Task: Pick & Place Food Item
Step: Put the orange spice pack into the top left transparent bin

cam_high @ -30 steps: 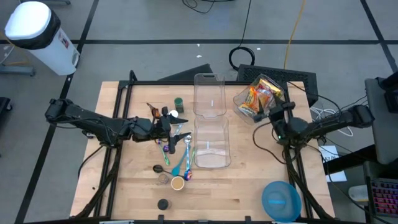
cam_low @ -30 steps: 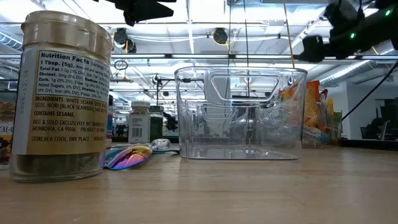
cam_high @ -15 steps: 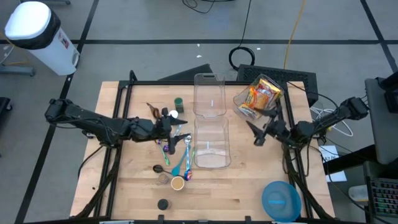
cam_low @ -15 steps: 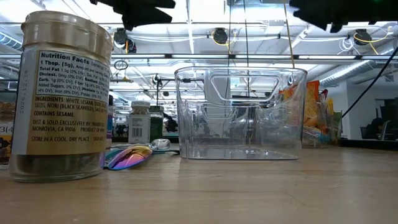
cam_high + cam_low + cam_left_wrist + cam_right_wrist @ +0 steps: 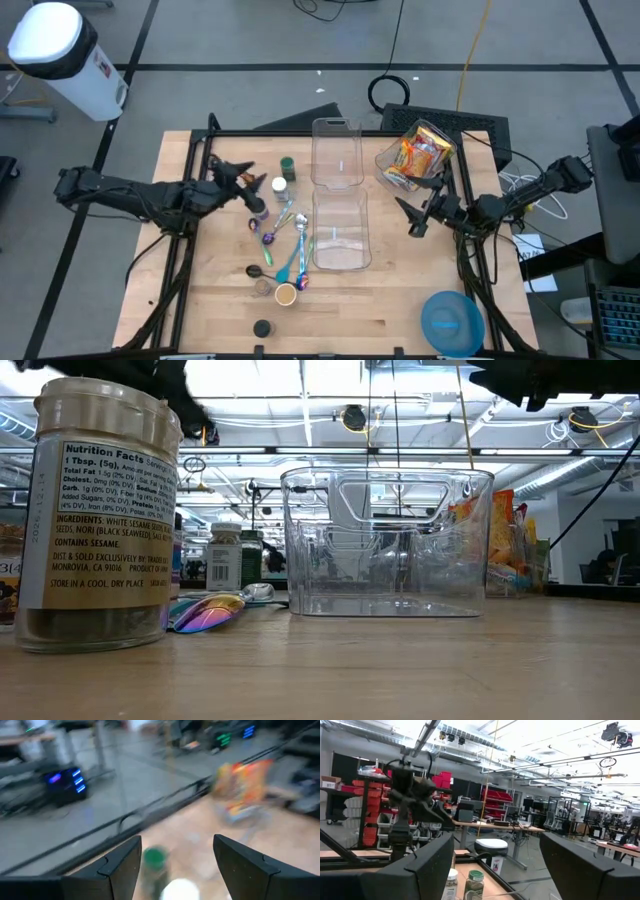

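Observation:
Colourful snack bags (image 5: 418,155) lie in a tilted clear container (image 5: 393,160) at the table's far right; they also show in the left wrist view (image 5: 243,785) and the low view (image 5: 505,540). My left gripper (image 5: 243,180) is open and empty, left of a green-lidded jar (image 5: 287,164) and a white-lidded jar (image 5: 280,186); both jars stand ahead of its fingers in the left wrist view (image 5: 176,842). My right gripper (image 5: 406,217) is open and empty, held level right of the near clear bin (image 5: 340,232), pointing at the table's left (image 5: 495,840).
A second clear bin (image 5: 337,152) stands behind the near one. Iridescent spoons (image 5: 287,240), a dark-capped bottle (image 5: 258,208), a small cup (image 5: 285,294) and a seasoning jar (image 5: 100,515) stand left of centre. A blue bowl (image 5: 450,322) sits at the near right corner.
My left gripper has drawn back from the jars and spoons toward the table's left edge. My right gripper has gone from beside the snack container toward the near edge and tipped up until level, facing the table's left.

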You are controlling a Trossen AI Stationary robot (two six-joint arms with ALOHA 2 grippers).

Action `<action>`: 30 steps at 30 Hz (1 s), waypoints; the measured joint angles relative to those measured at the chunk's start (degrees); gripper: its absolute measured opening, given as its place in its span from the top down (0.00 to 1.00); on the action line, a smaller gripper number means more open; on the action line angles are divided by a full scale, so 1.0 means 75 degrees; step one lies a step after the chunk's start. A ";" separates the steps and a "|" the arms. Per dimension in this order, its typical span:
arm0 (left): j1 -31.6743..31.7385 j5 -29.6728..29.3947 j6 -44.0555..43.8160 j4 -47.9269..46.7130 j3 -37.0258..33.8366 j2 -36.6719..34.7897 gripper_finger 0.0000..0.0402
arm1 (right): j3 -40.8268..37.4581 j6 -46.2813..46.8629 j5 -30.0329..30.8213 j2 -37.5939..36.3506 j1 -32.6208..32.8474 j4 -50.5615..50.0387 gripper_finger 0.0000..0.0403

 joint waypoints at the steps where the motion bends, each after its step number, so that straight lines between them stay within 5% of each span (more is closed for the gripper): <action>1: 0.0046 -0.0148 -0.0278 -0.0320 -0.0078 -0.0109 0.36 | 0.0000 0.0000 0.0003 0.0003 0.0000 0.0005 0.29; 6: 0.0398 -0.0584 -0.2266 -0.1712 -0.0198 -0.0366 0.37 | 0.0000 0.0000 0.0003 0.0003 0.0000 0.0022 0.30; 11: 0.1039 0.0322 -0.3687 -0.2562 -0.0206 -0.0279 0.36 | 0.0000 0.0108 0.0009 0.0003 0.0000 0.0017 0.30; 16: 0.1650 0.1151 -0.3873 -0.2862 -0.0206 -0.0057 0.37 | 0.0000 0.0178 0.0009 0.0003 -0.0018 -0.0008 0.30; 30: 0.2773 0.1557 -0.4367 -0.3401 -0.0206 0.1035 0.37 | 0.0000 0.0541 0.0013 0.0006 -0.0330 -0.0152 0.30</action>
